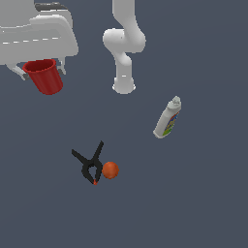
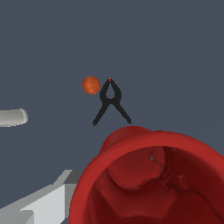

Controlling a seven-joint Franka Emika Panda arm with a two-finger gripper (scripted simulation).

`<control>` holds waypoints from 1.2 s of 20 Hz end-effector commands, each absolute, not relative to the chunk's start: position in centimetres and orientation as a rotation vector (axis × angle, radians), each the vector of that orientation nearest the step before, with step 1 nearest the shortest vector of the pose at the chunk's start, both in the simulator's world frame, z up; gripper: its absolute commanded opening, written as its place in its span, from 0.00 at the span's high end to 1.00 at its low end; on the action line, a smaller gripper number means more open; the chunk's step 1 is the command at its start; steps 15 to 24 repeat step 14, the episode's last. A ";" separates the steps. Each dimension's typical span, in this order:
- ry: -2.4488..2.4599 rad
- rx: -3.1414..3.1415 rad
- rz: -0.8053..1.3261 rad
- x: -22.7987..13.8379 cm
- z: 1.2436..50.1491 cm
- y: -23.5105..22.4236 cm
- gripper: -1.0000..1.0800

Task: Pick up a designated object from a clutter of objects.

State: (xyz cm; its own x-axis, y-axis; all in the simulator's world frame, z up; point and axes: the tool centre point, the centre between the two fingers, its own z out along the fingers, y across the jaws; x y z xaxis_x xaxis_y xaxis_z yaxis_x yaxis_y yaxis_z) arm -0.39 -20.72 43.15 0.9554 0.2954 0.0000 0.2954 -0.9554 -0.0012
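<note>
1. The tool [image 1: 42, 68] sits at the upper part of the exterior view's left, a pale grey block with short fingers [image 1: 62, 64] showing on either side of the red cup [image 1: 44, 76].
2. The fingers are closed on the cup's rim, so the tool is gripping the cup.
3. The cup hangs just under the tool, tilted, its wider rim up against the tool and its narrower base pointing down and away.
4. In the wrist view the cup [image 2: 144, 183] fills the near field, its open mouth facing the camera, with one grey finger [image 2: 41, 203] beside it.
5. The cup appears lifted clear of the dark tabletop [image 1: 203, 203].
6. Well away from the tool, lower in the exterior view, a black clamp [image 1: 90, 164] lies flat with its handles spread.
7. An orange ball [image 1: 110, 170] rests just beside the clamp's tip end, seemingly touching it; both also show in the wrist view, ball [image 2: 91, 85] and clamp [image 2: 110, 103].
8. Farthest from the tool, toward the exterior view's right, a white bottle [image 1: 167, 119] with a colourful label lies on its side.
9. The arm's base [image 1: 124, 85] stands between tool and bottle.
</note>
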 end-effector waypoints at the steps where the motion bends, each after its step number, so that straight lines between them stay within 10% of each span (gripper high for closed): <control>1: -0.471 -3.105 0.000 -0.5 44.4 -21.6 1.00; 24: -0.471 -3.106 0.000 -0.5 46.1 -22.8 1.00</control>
